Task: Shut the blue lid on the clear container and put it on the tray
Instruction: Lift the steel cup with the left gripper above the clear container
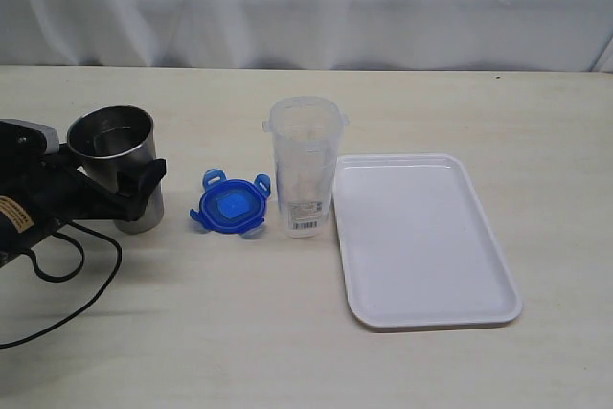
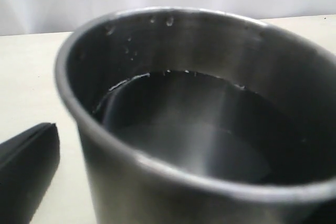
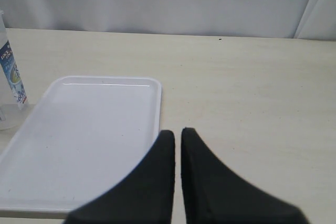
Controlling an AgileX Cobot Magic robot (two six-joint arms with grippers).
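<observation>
The blue lid (image 1: 230,206) lies flat on the table, just left of the clear container (image 1: 305,165), which stands upright and uncovered. The white tray (image 1: 421,237) lies right of the container with nothing on it. My left gripper (image 1: 110,184) is at the far left, its fingers either side of a steel tumbler (image 1: 117,165). In the left wrist view a gap shows between one finger (image 2: 26,166) and the tumbler (image 2: 173,182) wall. My right gripper (image 3: 178,137) is shut and holds nothing, high over the table beside the tray (image 3: 84,140). The container (image 3: 8,82) shows at that view's edge.
A black cable (image 1: 67,275) loops on the table under the left arm. A white curtain (image 1: 306,7) hangs behind the table's far edge. The right arm does not show in the exterior view.
</observation>
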